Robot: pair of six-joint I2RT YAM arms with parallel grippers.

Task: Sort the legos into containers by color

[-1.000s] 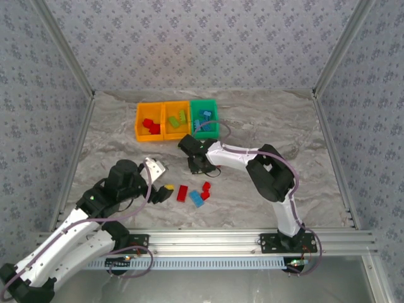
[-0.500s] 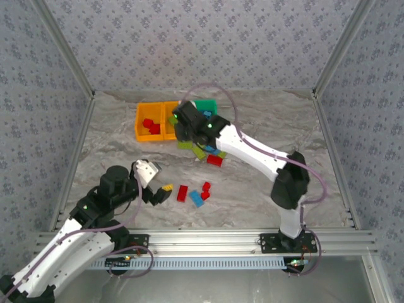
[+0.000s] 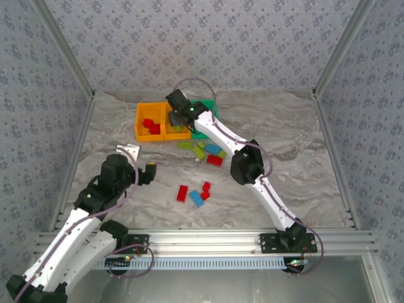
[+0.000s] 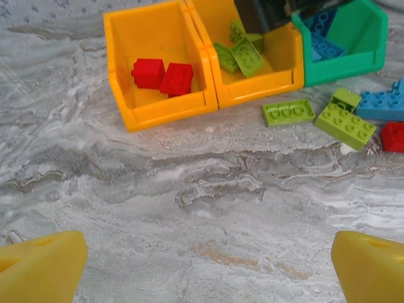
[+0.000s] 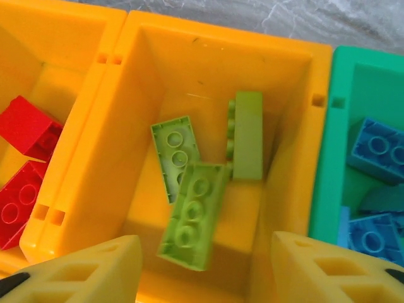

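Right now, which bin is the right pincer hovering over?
The middle orange bin, holding lime green bricks; the right pincer hangs open above it. The other orange bin holds red bricks, the green bin blue bricks.

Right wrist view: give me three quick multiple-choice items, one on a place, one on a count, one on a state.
1. The right gripper hangs over: A the middle bin; B the loose bricks; C the table's near edge.
2. Green bricks in that bin: A one; B three; C six.
3. Its fingers are: A shut on a red brick; B open and empty; C shut on a blue brick.
Key: A, the orange bin sits right beneath the fingers; B, three lie on its floor; B, the fingers stand apart with nothing between them.
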